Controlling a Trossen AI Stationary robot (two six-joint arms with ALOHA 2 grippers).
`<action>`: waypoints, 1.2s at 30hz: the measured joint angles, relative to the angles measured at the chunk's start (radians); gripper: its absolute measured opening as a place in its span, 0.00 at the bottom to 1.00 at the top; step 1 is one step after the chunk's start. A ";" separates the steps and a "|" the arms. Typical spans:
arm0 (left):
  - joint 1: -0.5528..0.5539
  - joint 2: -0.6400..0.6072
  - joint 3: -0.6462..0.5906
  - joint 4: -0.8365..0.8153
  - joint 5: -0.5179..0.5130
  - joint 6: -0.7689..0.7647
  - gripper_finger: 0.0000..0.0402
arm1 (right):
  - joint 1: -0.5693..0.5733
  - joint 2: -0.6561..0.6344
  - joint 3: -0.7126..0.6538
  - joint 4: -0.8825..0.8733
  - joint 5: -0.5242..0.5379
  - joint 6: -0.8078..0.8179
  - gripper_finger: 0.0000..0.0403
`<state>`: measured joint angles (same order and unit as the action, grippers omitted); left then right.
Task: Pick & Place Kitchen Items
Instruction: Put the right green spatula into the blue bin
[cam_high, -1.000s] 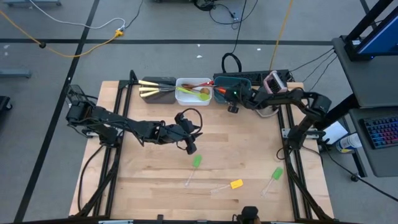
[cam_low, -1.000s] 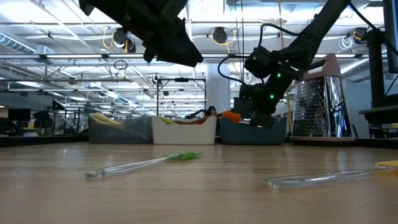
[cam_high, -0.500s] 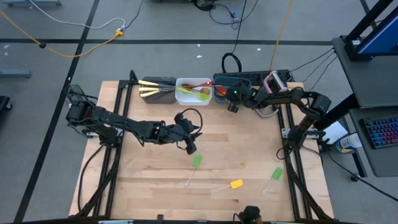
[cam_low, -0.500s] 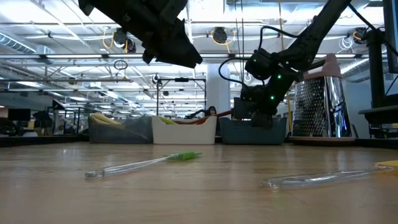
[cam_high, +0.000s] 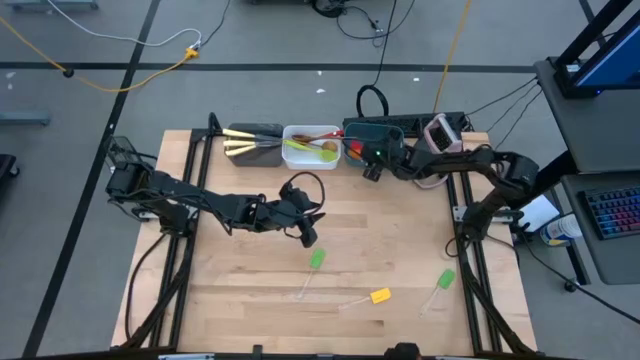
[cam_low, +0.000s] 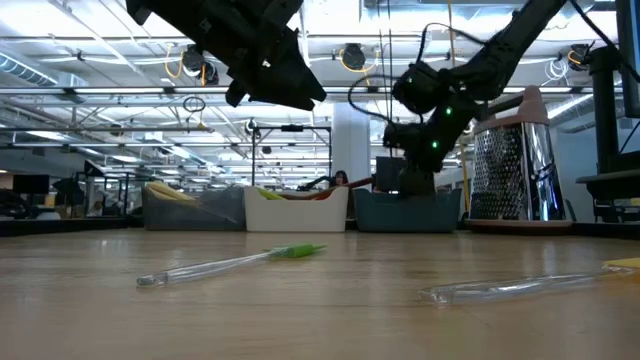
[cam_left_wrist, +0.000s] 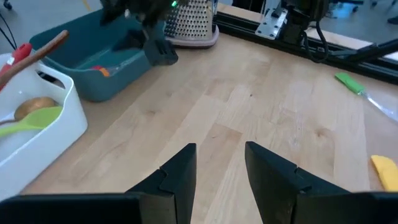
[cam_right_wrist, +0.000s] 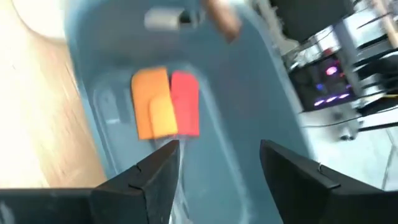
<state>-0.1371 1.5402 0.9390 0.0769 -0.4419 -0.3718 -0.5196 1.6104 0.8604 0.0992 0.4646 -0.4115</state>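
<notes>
My right gripper (cam_right_wrist: 219, 149) stands open above the teal tub (cam_right_wrist: 261, 81), holding nothing. Below its fingers an orange-headed spatula (cam_right_wrist: 152, 102) and a red-headed one (cam_right_wrist: 185, 102) lie on the tub's bottom. My left gripper (cam_high: 308, 238) hovers open and empty over the table's middle. Just nearer the front edge, a green-headed spatula (cam_high: 316, 260) lies flat. A yellow-headed spatula (cam_high: 380, 296) and a second green one (cam_high: 445, 279) lie flat toward the front right.
A dark grey tub (cam_high: 252, 143) with cream-handled knives, a white tub (cam_high: 312, 146) with spoons and the teal tub (cam_high: 390, 130) stand in a row at the far edge. A metal grater-like appliance (cam_high: 441, 131) is to their right. Bare wood lies between the arms.
My right gripper has let go of the orange-headed spatula, which has dropped out of sight behind the teal tub's wall. The gripper has then risen a little above the tub. My left arm has stayed in place.
</notes>
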 joint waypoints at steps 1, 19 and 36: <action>0.000 0.000 0.000 0.000 0.000 -0.010 0.35 | 0.014 -0.021 0.000 -0.002 0.007 0.009 0.54; -0.074 0.000 0.000 -0.048 0.086 -0.146 0.35 | 0.277 -0.153 -0.015 -0.018 -0.472 0.271 0.50; -0.202 0.000 0.000 -0.207 0.158 -0.284 0.35 | 0.527 -0.152 -0.391 0.682 -0.601 0.215 0.50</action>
<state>-0.3389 1.5398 0.9390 -0.1300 -0.2835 -0.6557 0.0079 1.4586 0.4693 0.7811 -0.1360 -0.1965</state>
